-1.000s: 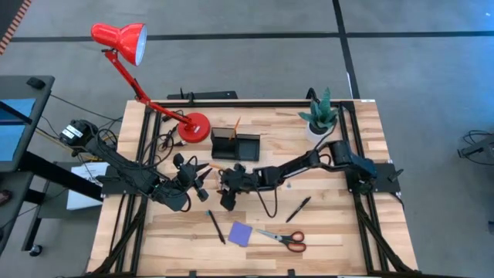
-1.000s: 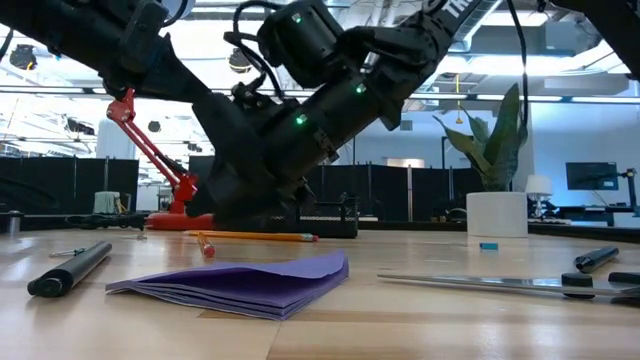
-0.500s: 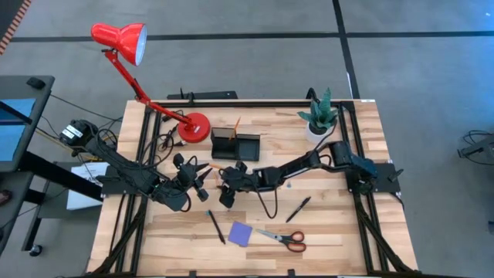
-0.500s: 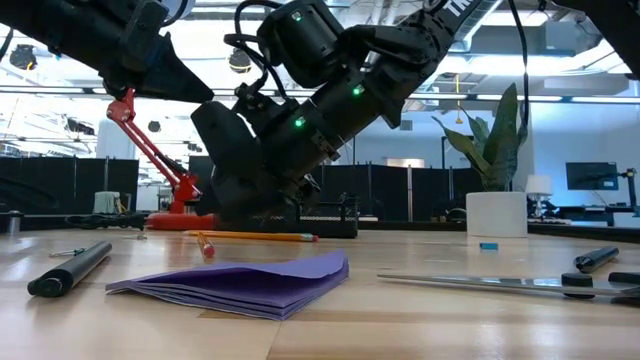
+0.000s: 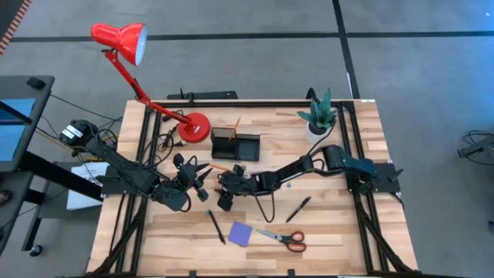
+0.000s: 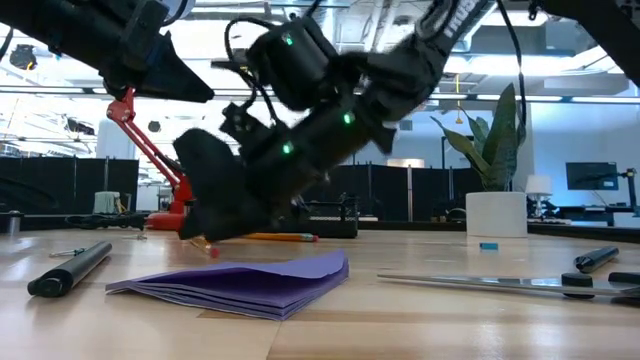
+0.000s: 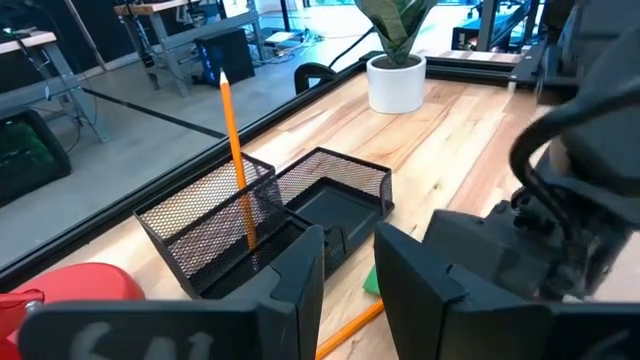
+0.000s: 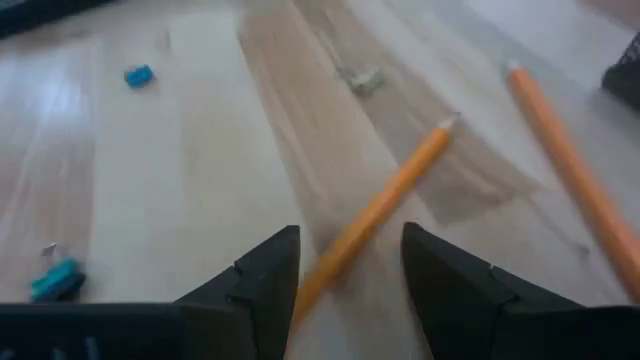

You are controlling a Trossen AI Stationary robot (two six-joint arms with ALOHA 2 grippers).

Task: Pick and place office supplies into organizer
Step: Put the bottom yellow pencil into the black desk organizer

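My right gripper (image 8: 350,290) is open and low over the table's middle (image 5: 225,202). Its fingers stand on either side of an orange pencil (image 8: 375,215) that lies flat on the wood, and I cannot see them touching it. A second orange pencil (image 8: 570,170) lies beside it. My left gripper (image 7: 350,290) hovers left of centre (image 5: 202,179), slightly open with nothing between its fingers. It faces the black mesh organizer (image 7: 280,210), in which one pencil (image 7: 235,150) stands upright. A green eraser (image 7: 370,280) lies on the table before it.
Near the front edge lie a purple notepad (image 5: 240,234), red-handled scissors (image 5: 282,239) and two black pens (image 5: 215,226) (image 5: 298,208). The red lamp's base (image 5: 194,127) stands left of the organizer (image 5: 235,145), and a potted plant (image 5: 319,116) stands at the far right.
My right gripper has sunk toward the table and the pencils, tipping slightly further down. It has stayed open.
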